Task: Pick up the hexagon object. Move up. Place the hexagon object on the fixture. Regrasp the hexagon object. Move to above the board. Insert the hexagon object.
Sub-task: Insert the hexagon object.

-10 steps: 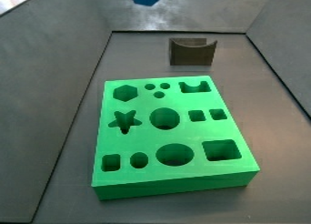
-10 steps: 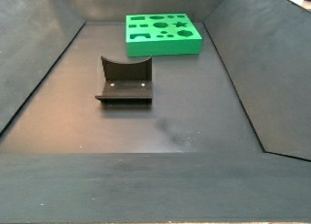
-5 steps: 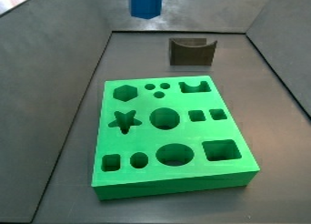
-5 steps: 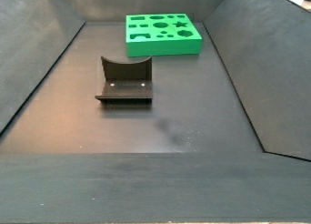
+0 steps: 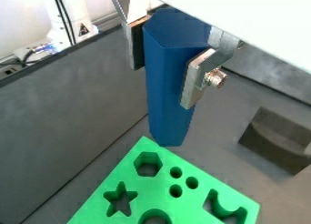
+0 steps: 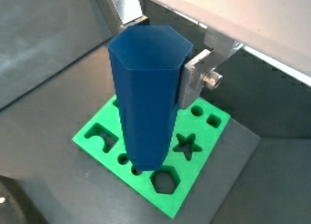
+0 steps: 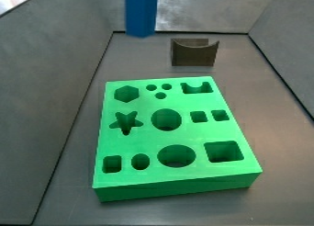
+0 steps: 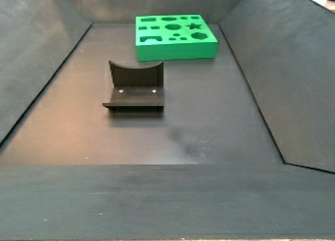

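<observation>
The hexagon object point(image 5: 168, 77), a long blue prism, hangs upright with my gripper point(image 5: 165, 64) shut on its upper part; a silver finger point(image 5: 198, 75) presses each side. In both wrist views its lower end hovers over the green board point(image 5: 209, 176), close to the hexagon hole point(image 6: 165, 182). The gripper point(image 6: 155, 55) holds the hexagon object point(image 6: 148, 91) clear of the board point(image 6: 195, 168). A side view shows only the hexagon object point(image 7: 141, 11) at the top edge, high above the board's point(image 7: 172, 182) far end. The board point(image 8: 177, 53) also lies at the far end.
The dark fixture point(image 7: 193, 51) stands behind the board near the back wall, and shows as the fixture point(image 8: 133, 88) mid-floor and the fixture point(image 5: 277, 137) beyond the board. Grey bin walls point(image 7: 50, 92) slope up on all sides.
The hexagon object has come down: only its tip showed at the top of the side view a second ago, and now a longer stretch hangs into view.
</observation>
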You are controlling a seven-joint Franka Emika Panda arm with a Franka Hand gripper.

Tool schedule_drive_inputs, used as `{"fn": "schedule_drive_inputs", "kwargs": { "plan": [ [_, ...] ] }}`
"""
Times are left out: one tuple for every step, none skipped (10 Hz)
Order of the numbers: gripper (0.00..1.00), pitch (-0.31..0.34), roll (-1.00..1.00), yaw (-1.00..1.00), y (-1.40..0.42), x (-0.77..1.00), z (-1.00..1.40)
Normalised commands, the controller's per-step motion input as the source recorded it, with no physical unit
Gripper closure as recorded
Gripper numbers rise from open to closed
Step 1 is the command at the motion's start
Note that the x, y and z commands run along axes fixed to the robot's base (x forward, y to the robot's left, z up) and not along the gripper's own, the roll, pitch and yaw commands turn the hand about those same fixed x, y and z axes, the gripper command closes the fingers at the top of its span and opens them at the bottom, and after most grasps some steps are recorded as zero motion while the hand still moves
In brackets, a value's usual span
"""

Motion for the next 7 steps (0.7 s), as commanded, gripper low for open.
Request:
{"fn": "schedule_drive_inputs", "kwargs": {
  "plan": [
    [1.00,-0.051,-0.19,-0.31,-0.05,-0.20,-0.47],
    [1.00,-0.069,-0.21,-0.32,-0.04,-0.19,-0.50],
    [1.00,-0.056,-0.19,-0.29,-0.05,-0.16,-0.55],
    [1.00,-0.041,-0.16,-0.25,-0.03,-0.11,-0.57],
    [1.00,-0.021,-0.08,-0.13,0.00,-0.09,-0.53],
    [1.00,-0.009,-0.04,-0.06,0.00,-0.08,-0.51],
    [1.00,-0.003,-0.03,-0.02,0.00,-0.06,-0.48]
  ]
}}
